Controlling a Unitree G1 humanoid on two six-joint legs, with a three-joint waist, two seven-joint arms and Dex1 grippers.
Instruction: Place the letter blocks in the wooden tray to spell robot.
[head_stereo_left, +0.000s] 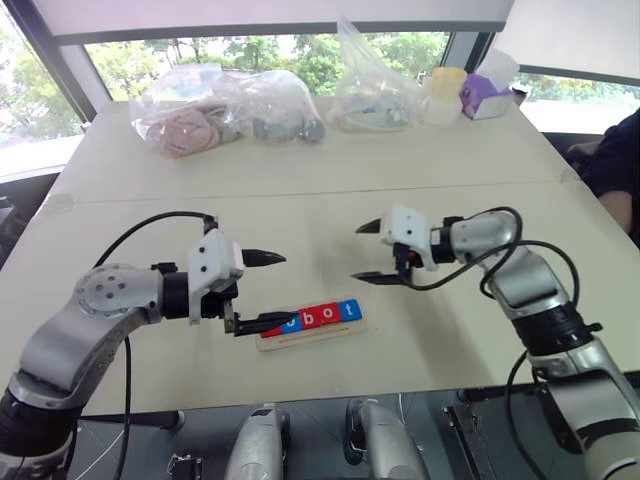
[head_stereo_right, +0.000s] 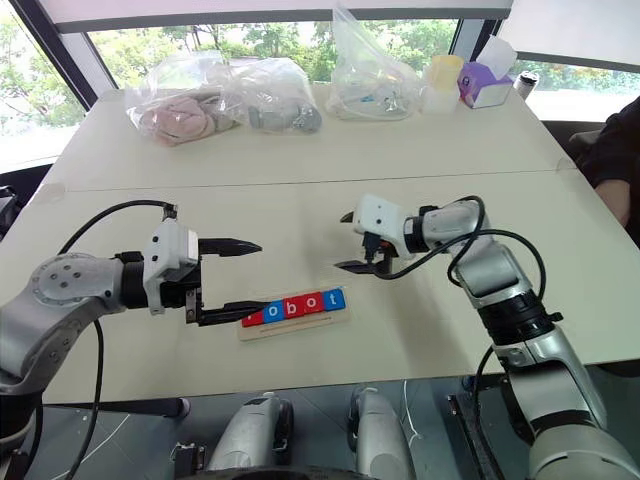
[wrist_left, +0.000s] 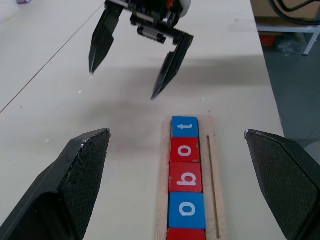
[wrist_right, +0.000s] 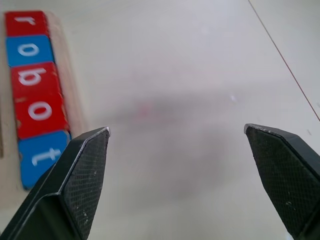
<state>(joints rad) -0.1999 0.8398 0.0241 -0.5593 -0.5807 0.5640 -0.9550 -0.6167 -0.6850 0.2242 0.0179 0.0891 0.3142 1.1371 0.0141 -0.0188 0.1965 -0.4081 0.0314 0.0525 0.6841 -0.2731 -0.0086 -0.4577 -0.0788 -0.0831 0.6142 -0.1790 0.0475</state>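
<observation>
Look at the long pale wooden tray near you on the pale counter. The five small flat red and blue letter blocks sit in it in one row, touching, and they read r, o, b, o, t. So the word looks done.

Your left black two-finger gripper hangs at the left end of the tray. Its fingers are wide open and hold nothing. One finger reaches over the tray's left end, so the "r" is partly hidden from the head.

Your right black two-finger gripper floats above the bare counter, a bit farther off and to the right of the tray. Its fingers are wide open too, and empty. Nothing is left to pick up, so I think you can pull both arms away without bumping the tray.
</observation>
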